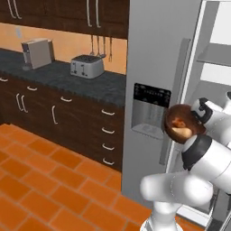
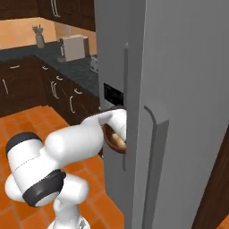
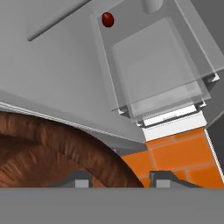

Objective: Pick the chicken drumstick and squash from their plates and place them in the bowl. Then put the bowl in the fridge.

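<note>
Wood-grained bowl (image 3: 52, 148), matt metallic fridge (image 1: 153, 54)

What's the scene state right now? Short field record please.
setting: simulated kitchen, orange tile floor
fridge: grey, dispenser panel in the shut door, other door open
bowl: dark brown wood, at the fridge opening
bowl contents: pale tan lump and a reddish-brown piece visible inside
gripper: at the bowl rim, fingertips either side of it; grip or release unclear
fridge interior: grey see-through shelves, clear drawers, small dark red item
counter: toaster

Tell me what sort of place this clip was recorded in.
A rendered home kitchen: a tall grey fridge, a toaster on a dark counter, and dark wood cabinets over an orange tile floor.
</note>
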You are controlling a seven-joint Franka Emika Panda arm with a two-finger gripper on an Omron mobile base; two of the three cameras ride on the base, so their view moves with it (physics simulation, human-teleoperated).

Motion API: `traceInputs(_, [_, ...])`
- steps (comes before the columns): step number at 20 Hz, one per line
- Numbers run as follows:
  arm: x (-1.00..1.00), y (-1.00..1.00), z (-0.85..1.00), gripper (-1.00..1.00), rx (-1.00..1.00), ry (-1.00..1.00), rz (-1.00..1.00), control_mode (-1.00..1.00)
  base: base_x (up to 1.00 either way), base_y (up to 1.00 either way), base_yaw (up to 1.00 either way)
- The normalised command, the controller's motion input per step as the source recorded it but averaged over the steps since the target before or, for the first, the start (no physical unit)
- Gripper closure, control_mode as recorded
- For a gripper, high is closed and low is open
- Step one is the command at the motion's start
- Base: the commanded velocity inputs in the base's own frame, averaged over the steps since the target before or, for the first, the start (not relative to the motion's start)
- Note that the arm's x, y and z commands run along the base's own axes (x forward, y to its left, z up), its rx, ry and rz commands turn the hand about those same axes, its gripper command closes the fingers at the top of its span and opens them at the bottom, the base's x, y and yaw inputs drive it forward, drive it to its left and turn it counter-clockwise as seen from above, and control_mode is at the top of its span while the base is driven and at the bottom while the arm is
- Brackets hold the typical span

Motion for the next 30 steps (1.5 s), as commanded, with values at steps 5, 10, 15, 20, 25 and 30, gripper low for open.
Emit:
traceInputs(5, [0.0,0.0,0.0,1.0,0.0,0.0,0.0,1.0,-0.37,0.21,-0.28])
traceInputs(10, [0.0,0.0,0.0,1.0,0.0,0.0,0.0,1.0,-0.1,0.25,-0.32])
traceInputs(15, [0.0,0.0,0.0,1.0,0.0,0.0,0.0,1.0,0.0,0.23,-0.47])
traceInputs(20, [0.0,0.0,0.0,1.0,0.0,0.0,0.0,1.0,0.02,0.08,-0.57])
traceInputs(25, [0.0,0.0,0.0,1.0,0.0,0.0,0.0,1.0,0.28,0.6,-0.27])
traceInputs(30, [0.28,0.32,0.36,1.0,-0.17,-0.11,-0.14,-1.0,0.0,0.0,0.0])
